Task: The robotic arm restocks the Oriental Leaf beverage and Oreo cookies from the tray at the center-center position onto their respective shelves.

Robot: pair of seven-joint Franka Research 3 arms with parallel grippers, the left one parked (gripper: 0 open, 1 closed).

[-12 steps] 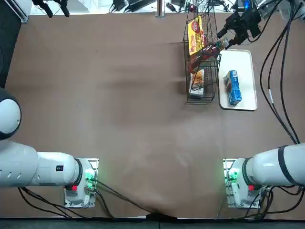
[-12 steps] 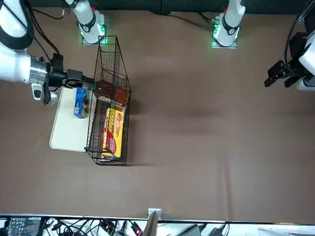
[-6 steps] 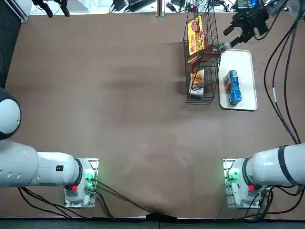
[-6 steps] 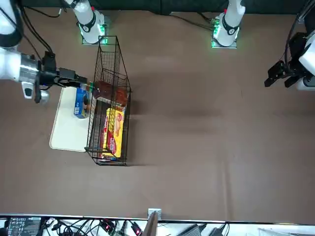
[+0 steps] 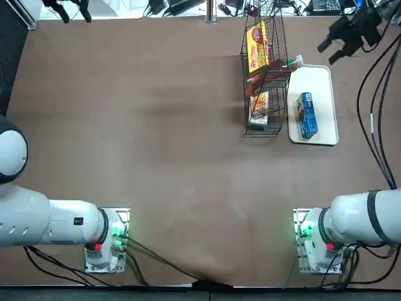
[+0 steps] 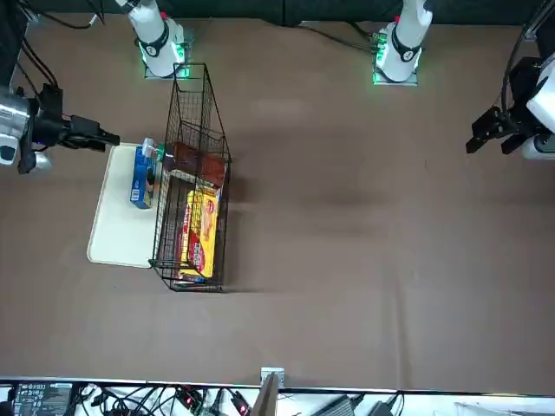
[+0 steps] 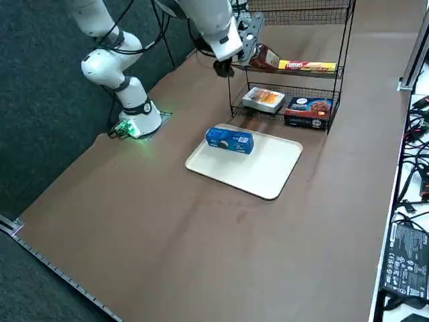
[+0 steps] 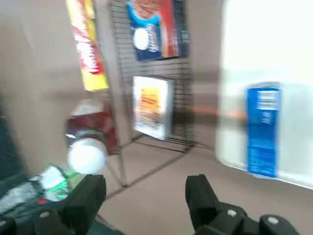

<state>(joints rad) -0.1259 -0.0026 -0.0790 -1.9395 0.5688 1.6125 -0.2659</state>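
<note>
Hovering beyond the tray's (image 5: 331,74) far left corner, the right gripper (image 5: 333,51) has its fingers spread, empty. The Oriental Leaf beverage (image 5: 276,69) lies on the shelves (image 5: 265,94), cap (image 5: 297,61) protruding. The Oreo cookies (image 5: 306,115) lie on the tray.

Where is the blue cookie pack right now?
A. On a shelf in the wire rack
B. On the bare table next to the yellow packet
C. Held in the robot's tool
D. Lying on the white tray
D. The blue cookie pack lies on the white tray, beside the wire rack; the right tool is open and empty, off to the side.
</note>
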